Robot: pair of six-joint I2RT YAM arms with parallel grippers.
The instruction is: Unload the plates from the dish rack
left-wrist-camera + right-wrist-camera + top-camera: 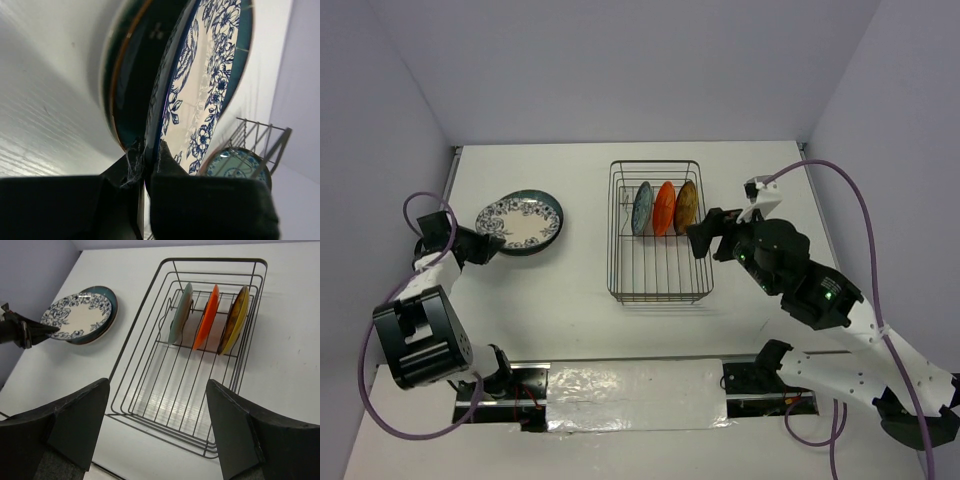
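The dark wire dish rack (658, 297) stands mid-table and holds three upright plates at its far end: small teal (642, 208), red-orange (664, 208) and yellow (686, 206). The white plate with the blue floral rim (518, 220) lies over the dark teal plate (548, 204) at the left. My left gripper (488, 245) is shut on the white plate's near rim (200, 85), which is tilted up off the teal plate (127, 75). My right gripper (698, 240) hangs open and empty at the rack's right side, above its near half (157, 405).
A silver foil strip (635, 395) runs along the near edge between the arm bases. Purple cables (860, 215) loop by both arms. Grey walls close the table on three sides. White tabletop (560, 290) lies between the stacked plates and the rack.
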